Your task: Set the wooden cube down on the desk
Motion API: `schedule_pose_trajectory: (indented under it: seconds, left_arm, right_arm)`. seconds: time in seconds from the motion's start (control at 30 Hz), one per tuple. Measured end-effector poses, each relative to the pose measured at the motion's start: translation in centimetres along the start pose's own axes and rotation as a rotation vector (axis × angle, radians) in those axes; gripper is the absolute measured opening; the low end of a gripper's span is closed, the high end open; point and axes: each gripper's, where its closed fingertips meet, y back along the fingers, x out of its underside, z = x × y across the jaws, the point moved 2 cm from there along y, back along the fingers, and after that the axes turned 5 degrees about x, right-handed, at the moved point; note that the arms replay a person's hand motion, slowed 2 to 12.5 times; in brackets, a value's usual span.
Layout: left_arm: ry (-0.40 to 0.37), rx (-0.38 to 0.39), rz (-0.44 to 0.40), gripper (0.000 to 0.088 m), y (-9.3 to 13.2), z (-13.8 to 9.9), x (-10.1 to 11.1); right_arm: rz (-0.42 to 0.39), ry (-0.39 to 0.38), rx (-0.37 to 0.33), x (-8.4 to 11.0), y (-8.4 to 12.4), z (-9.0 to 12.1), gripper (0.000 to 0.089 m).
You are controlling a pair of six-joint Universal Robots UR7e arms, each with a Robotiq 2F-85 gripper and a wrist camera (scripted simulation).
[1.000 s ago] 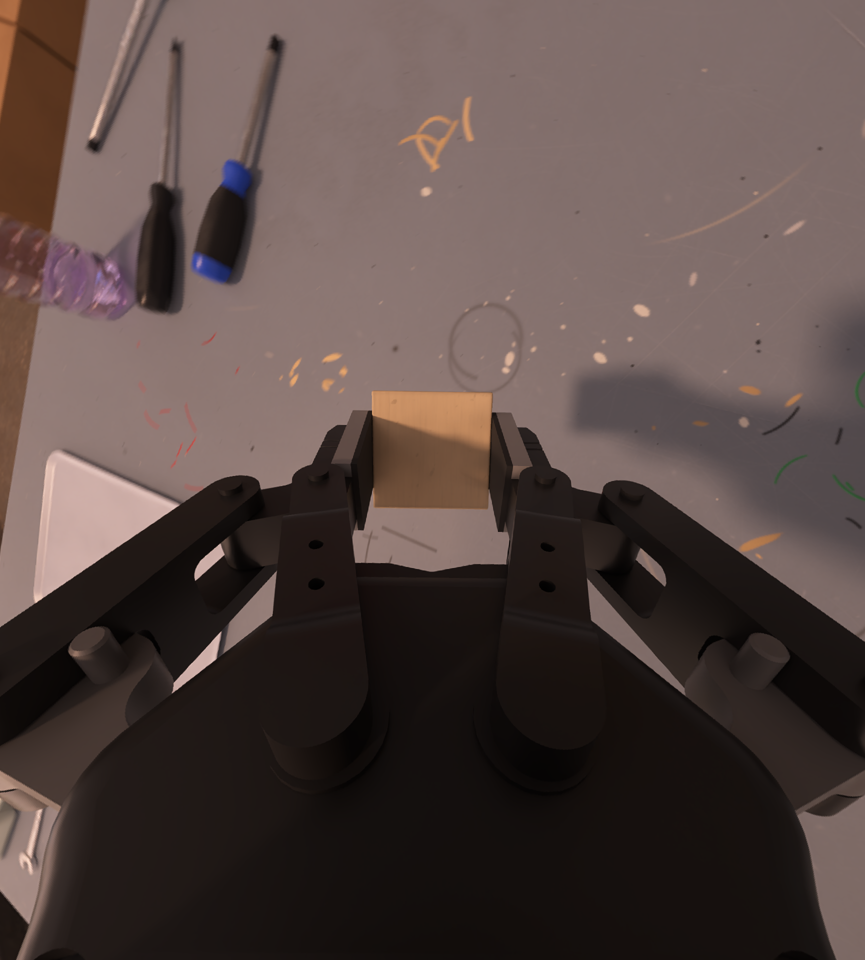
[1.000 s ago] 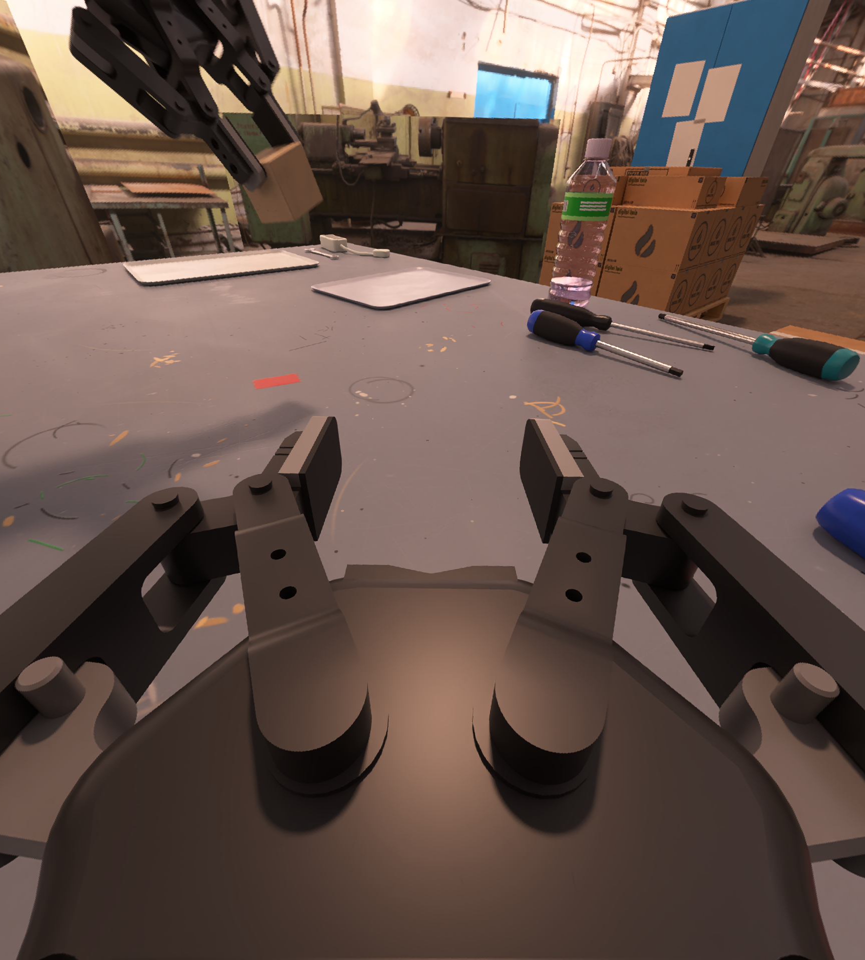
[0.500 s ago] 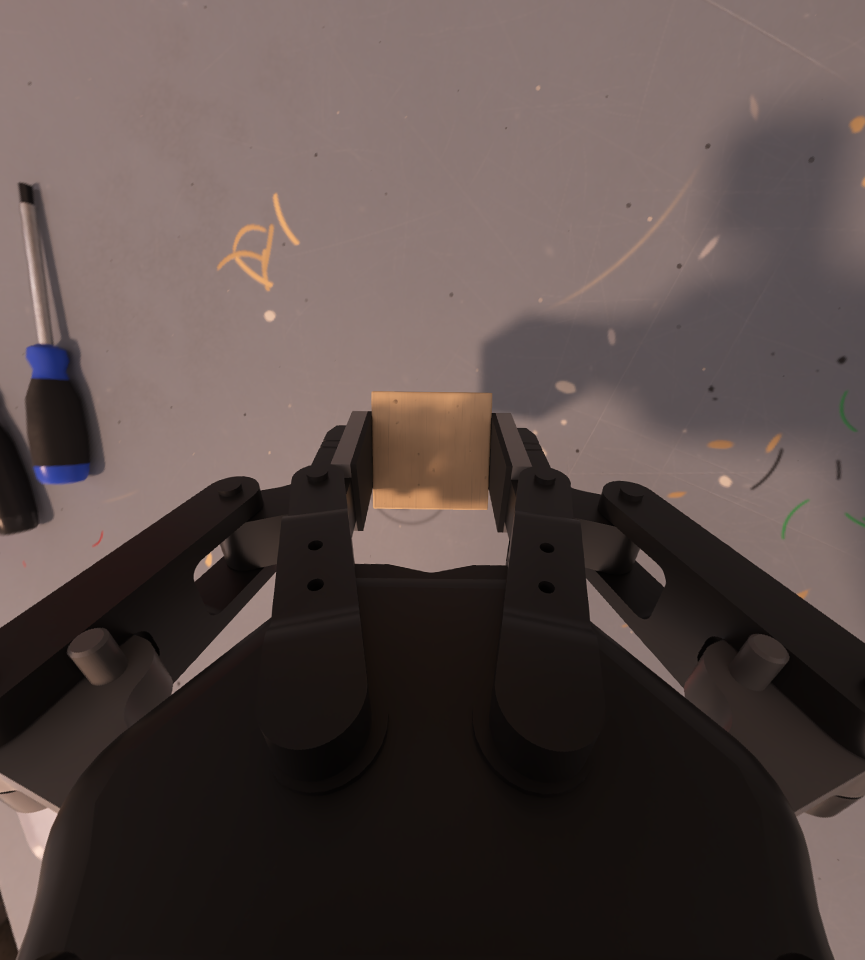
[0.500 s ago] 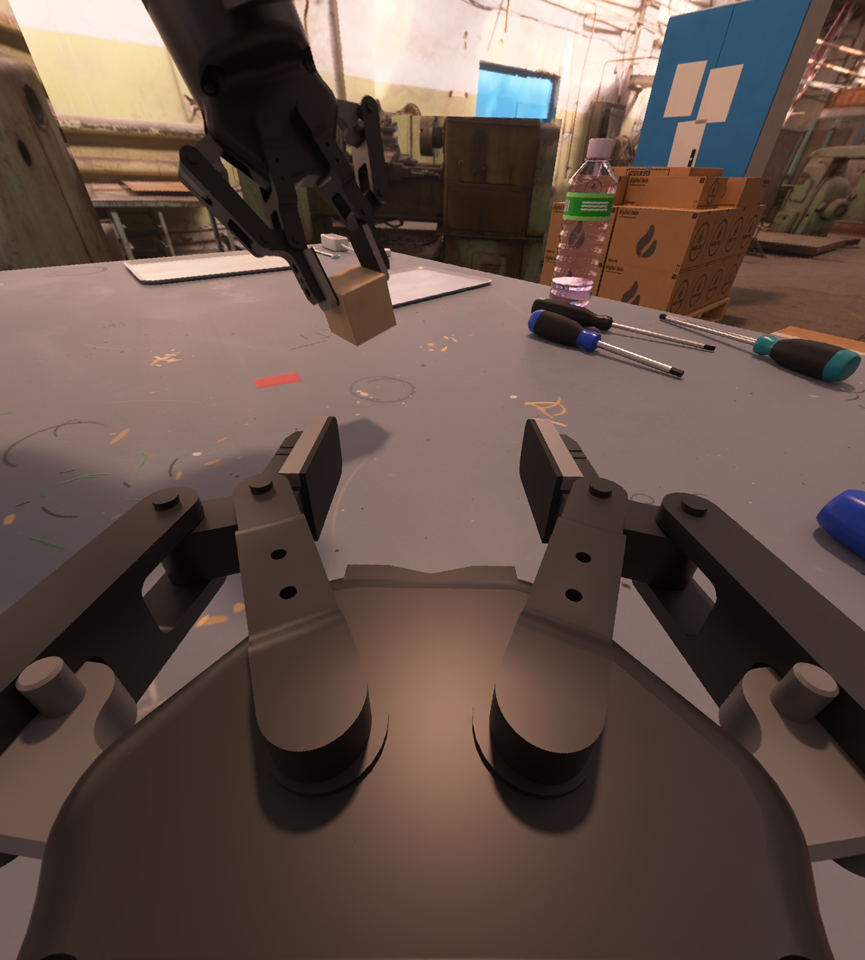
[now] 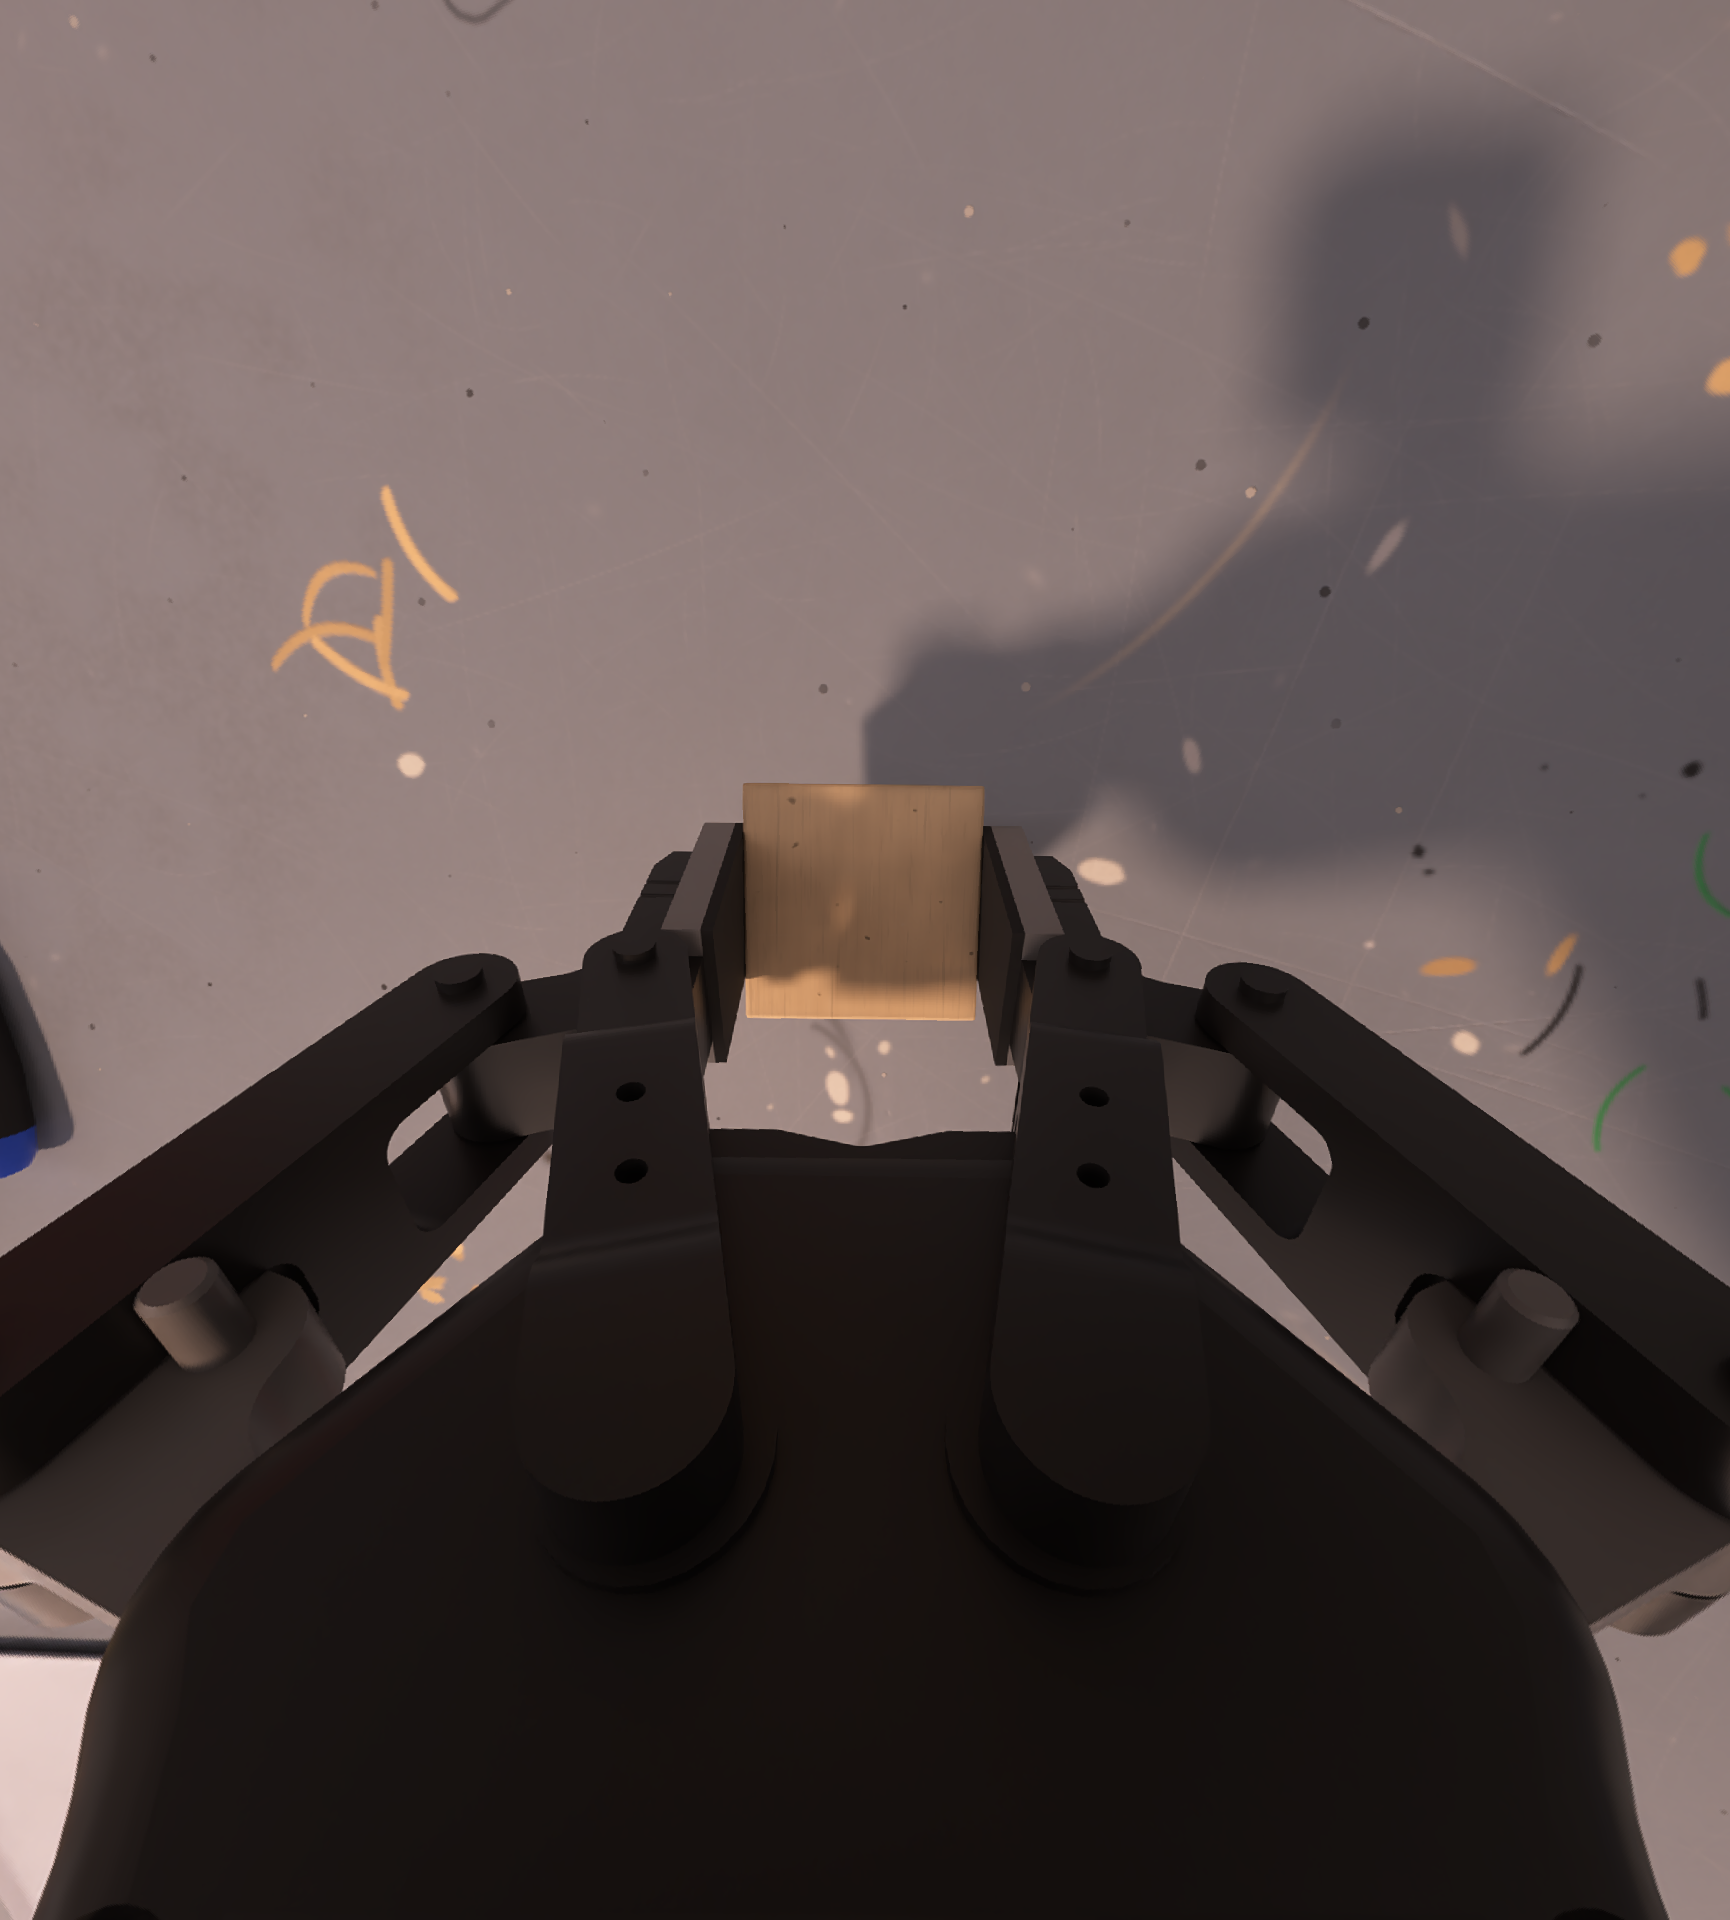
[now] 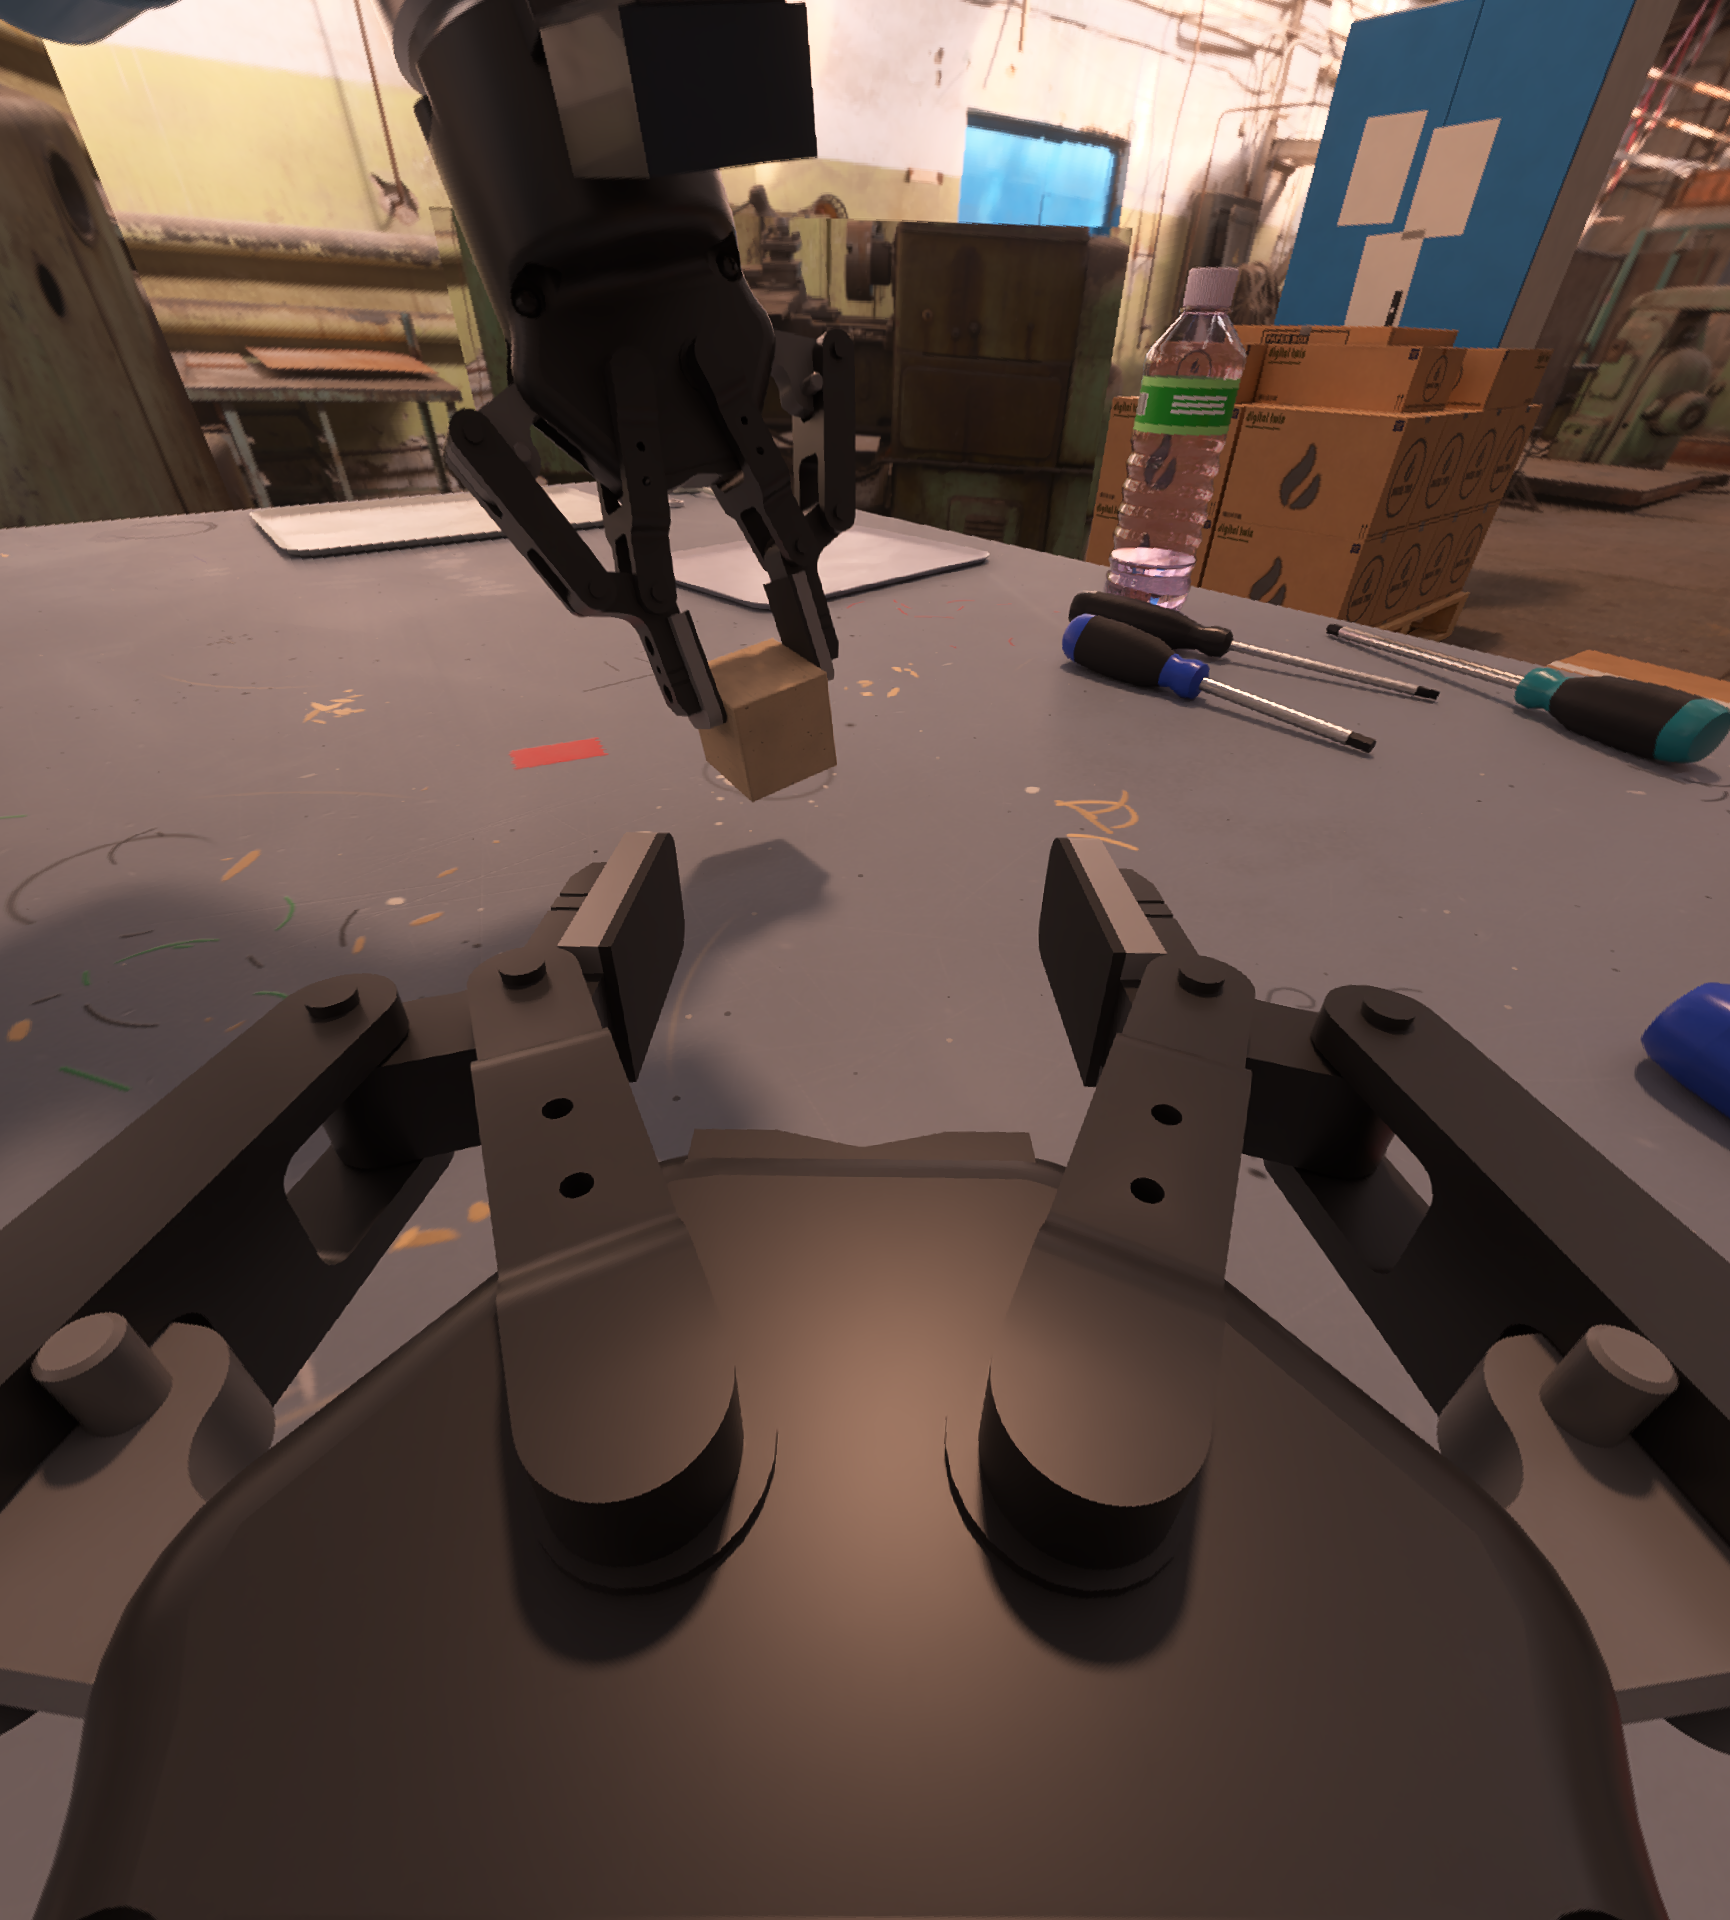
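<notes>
The cube (image 6: 769, 717) had dropped much lower than a second before, and we saw it just above the table (image 6: 217, 727), its shadow close below and not yet touching. The left gripper (image 6: 752, 665) had come down with it, jaws clamped on two opposite faces (image 5: 861, 902). Our right gripper (image 6: 861, 935) had not moved: jaws spread wide, holding nothing, low over the table near the cube. Screwdrivers (image 6: 1204, 675) and a bottle (image 6: 1173, 436) lay well apart.

Warm dim light; soft gripper shadows are cast across the desk (image 5: 632, 312); sharp focus, edges bent by wide-angle distortion.
</notes>
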Motion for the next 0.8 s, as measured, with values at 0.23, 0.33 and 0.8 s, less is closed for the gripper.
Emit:
schedule_pose_trajectory:
  seconds: [0.23, 0.33, 0.8]
  left_arm:
    - [-0.004, 0.022, 0.010, 0.0382, -1.2, -0.2, 0.0]
    - [0.002, 0.031, 0.006, 0.0382, -1.6, -0.2, 0.0]
    - [0.022, 0.076, -0.038, 0.0382, -2.9, -0.4, -0.1]
  right_arm:
    - [0.000, -0.004, -0.001, 0.0, 0.0, 0.0, 0.0615]
    - [0.001, -0.004, -0.001, 0.0, 0.0, 0.0, 0.0614]
    - [0.005, -0.006, -0.001, 0.1, -0.1, 0.0, 0.0613]
